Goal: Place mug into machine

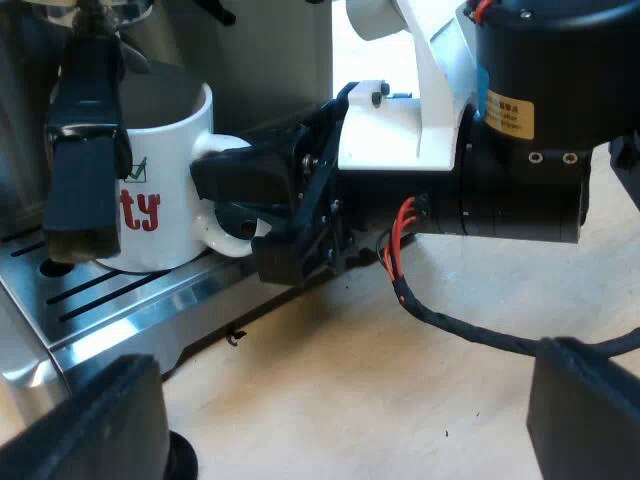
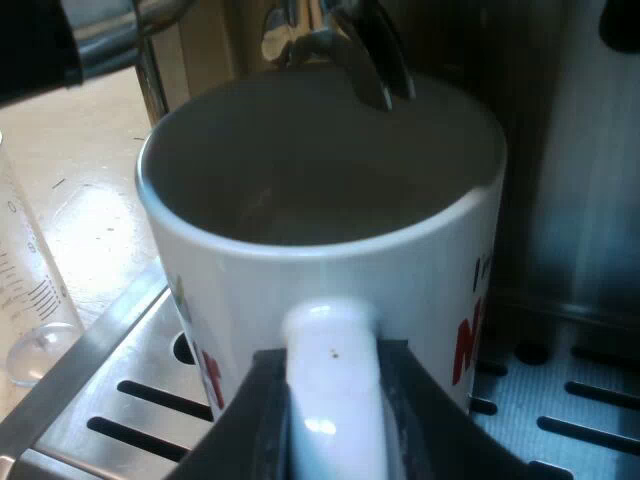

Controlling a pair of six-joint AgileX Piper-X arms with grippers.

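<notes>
Right wrist view: mug [image 2: 320, 200] stands upright on the espresso machine's slotted drip tray [image 2: 585, 400], rim close under the metal spout [image 2: 375, 65]. It appears empty inside, with red lettering on its wall.

Right gripper [image 2: 330, 425]: jaws clenched on the mug's handle, one black finger on each side, reaching in from the machine's front.

Measuring glass [image 2: 30, 300]: on the tabletop just beside the machine's drip tray, apart from the mug.

Left gripper [image 1: 350, 400]: jaws released, nothing between them, hovering over the tabletop [image 1: 500, 295] near the machine's front and well apart from the mug.

Judgement: placement looks all but done. The mug's base seems to sit flat on the tray, so the step in hand is the let-go.

Next move calls for parting the right jaws enough to free the handle, then drawing straight back from the machine without tugging the handle, which could turn the mug out from under the spout.
</notes>
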